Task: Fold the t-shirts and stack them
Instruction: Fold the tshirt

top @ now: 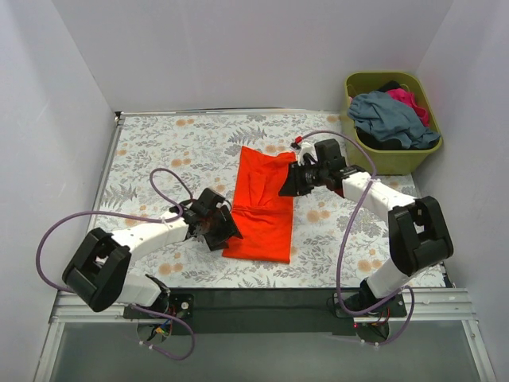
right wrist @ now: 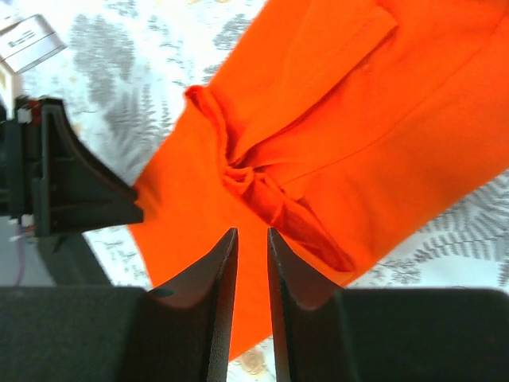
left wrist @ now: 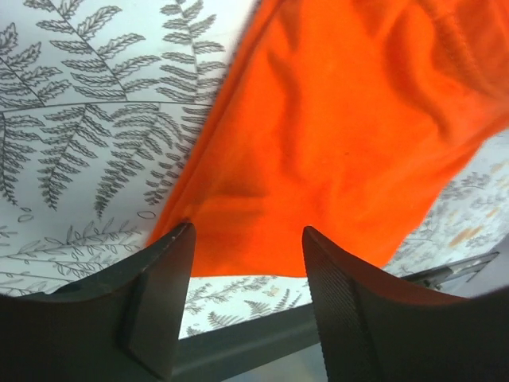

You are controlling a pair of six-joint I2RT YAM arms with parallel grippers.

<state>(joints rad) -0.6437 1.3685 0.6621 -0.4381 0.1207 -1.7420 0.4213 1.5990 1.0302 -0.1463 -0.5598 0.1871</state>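
Lying lengthwise, orange-red t-shirt — left claw wide at its edge, right claw narrowly parted above its bunched fold

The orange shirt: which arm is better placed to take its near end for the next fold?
Probably the left: the left gripper stands open at the near left edge of the orange shirt, while the right gripper is at the far right edge.

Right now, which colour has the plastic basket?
The basket is olive green; the top external view shows it best.
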